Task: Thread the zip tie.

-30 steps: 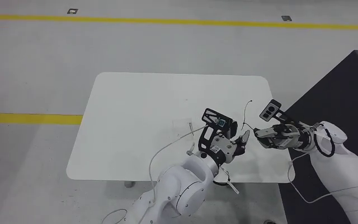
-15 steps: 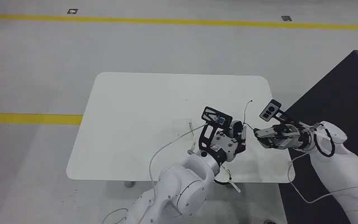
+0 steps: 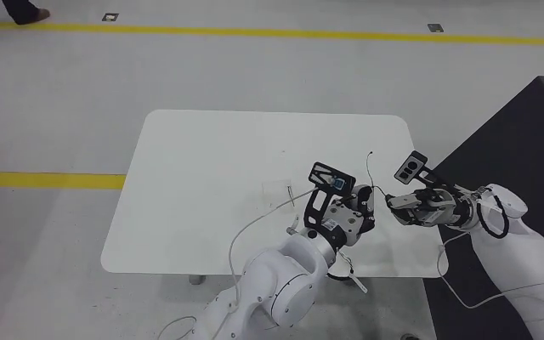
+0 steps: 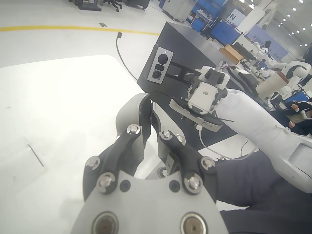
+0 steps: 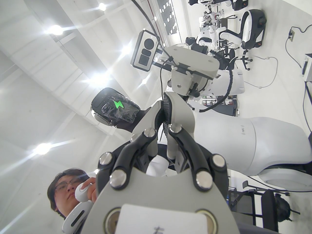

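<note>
Left tool (image 4: 149, 101) pinched shut on thin black zip tie (image 5: 146, 17), right tool (image 5: 165, 99) likewise, free end curving upward

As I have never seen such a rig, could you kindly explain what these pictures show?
It is a two-armed robot at a white table. One picture looks down from above the arms; the other two come from a camera on each wrist. The left hand and the right hand are close together above the table, each shut on one black zip tie, whose head end stands free above them. On the table lies a thin dark stick on a clear sheet.
</note>
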{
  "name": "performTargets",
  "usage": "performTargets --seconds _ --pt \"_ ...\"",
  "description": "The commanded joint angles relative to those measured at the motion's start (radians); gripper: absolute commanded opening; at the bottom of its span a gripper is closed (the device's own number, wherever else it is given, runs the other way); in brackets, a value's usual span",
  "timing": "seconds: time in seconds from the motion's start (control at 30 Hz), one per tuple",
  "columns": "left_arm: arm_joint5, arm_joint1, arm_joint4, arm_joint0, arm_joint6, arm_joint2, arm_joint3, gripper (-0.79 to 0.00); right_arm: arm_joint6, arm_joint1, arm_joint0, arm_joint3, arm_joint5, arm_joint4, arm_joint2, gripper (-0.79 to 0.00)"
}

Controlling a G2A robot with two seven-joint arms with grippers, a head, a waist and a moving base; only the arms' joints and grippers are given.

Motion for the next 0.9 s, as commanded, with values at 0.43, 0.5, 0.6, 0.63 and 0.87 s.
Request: performTargets --seconds 0.43,0.5,0.6,0.63,0.87 --pt "-0.015 -0.002 0.006 0.018 -0.017 -0.010 0.012 -0.785 -0.045 -0.004 -0.015 -0.019 0.005 0.028 0.071 -0.785" --pt "-0.014 -0.003 0.007 0.019 -0.017 -0.010 0.014 -0.785 -0.043 -0.004 -0.013 -0.018 0.003 0.027 0.077 -0.785" --pt "-0.014 -0.005 0.011 0.020 -0.013 -0.011 0.018 -0.785 -0.041 -0.005 -0.012 -0.016 0.004 0.030 0.090 -0.785" --pt "-0.014 -0.005 0.012 0.021 -0.012 -0.011 0.021 -0.785 -0.040 -0.005 -0.012 -0.016 0.006 0.030 0.093 -0.785" --pt "-0.020 -0.005 0.015 0.031 -0.008 -0.023 0.019 -0.785 -0.042 -0.008 -0.013 -0.018 0.004 0.037 0.117 -0.785"
